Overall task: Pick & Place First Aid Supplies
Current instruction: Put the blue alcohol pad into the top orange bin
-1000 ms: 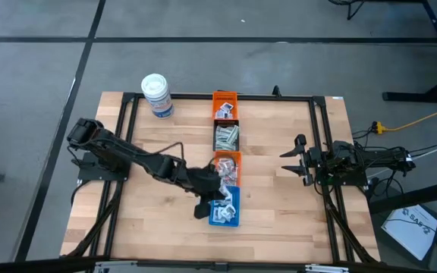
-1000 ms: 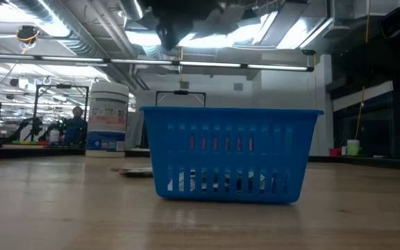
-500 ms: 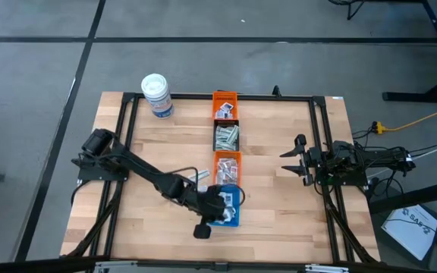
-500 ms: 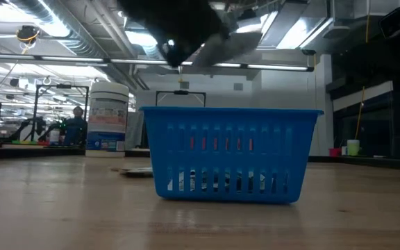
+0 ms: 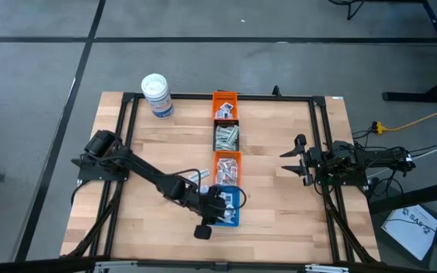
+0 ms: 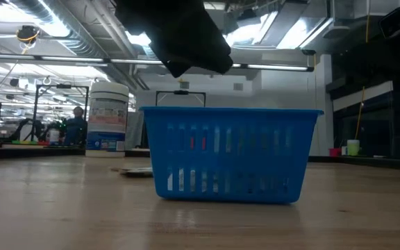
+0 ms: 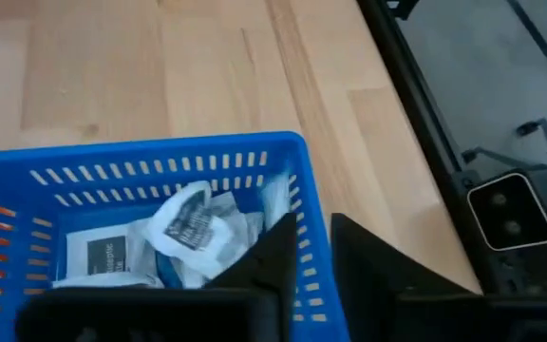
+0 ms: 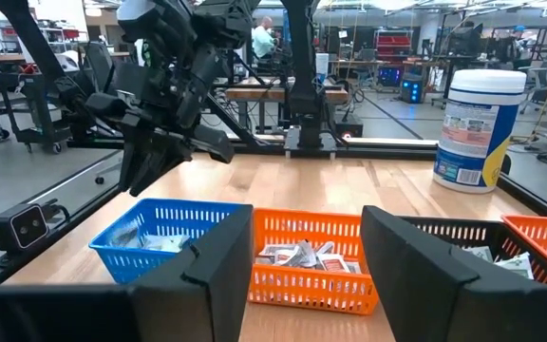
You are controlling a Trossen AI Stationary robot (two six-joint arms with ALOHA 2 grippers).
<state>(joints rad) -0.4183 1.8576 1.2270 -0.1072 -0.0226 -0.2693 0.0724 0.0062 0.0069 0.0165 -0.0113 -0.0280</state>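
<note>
At the left end of the bench [image 5: 143,227] the white tub [image 5: 157,95] stood where it had been a second before, and two loose packets [image 5: 199,175] lay on the wood beside the row of bins. The left claw [image 5: 220,206] had shifted a short way over the blue bin [image 5: 231,216] and dropped low above it. Its fingers, shut during that move, had just begun to part; in the left wrist view they stood slightly apart, straddling the bin's wall, with nothing seen between them. Under them, first aid supplies [image 7: 193,228] lay crumpled in the blue bin, white packets with black print. That probably meant a packet had just been released there, one more transfer done, though the drop itself could not be made out. Further packets remained in the orange bin, so sorting looked unfinished. On the right, the right claw [image 5: 293,162] waited well apart, jaws wide and empty, unmoved.
</note>
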